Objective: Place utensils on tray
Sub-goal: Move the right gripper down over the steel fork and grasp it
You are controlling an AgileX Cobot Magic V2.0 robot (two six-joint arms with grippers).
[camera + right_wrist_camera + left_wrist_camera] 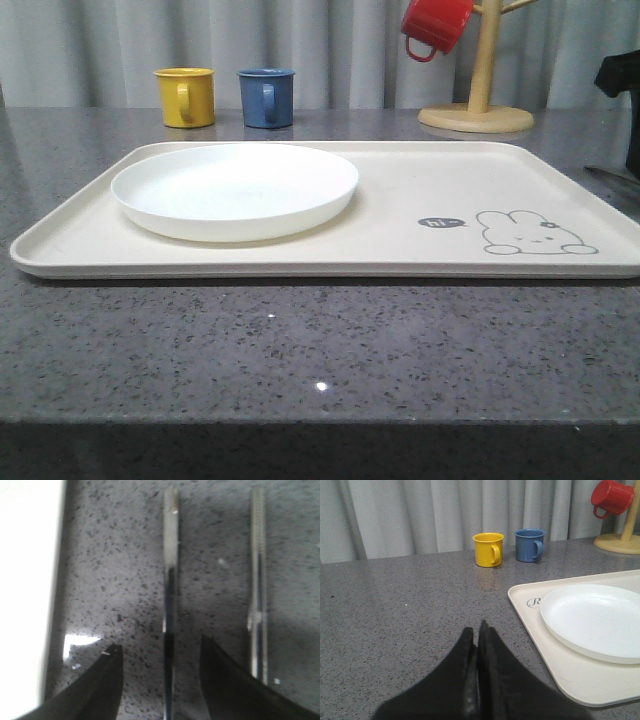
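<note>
The cream tray [420, 190] with the rabbit drawing lies across the grey counter. Two slim silver utensils lie side by side on the counter beside the tray's edge [25, 580]. My right gripper [161, 645] is open and low over them, its fingers on either side of the nearer handle [170, 555] without touching it. The second handle [258, 555] lies just outside one finger. Which utensil each handle belongs to is hidden. My left gripper [476, 630] is shut on nothing, over bare counter left of the tray [570, 675].
A round white plate [235, 185] takes up the tray's left half. Yellow [186, 96] and blue [267, 97] mugs stand behind the tray. A red mug [435, 22] hangs on a wooden mug tree [480, 90] at the back right. A dark part of my right arm [622, 75] shows at the right edge.
</note>
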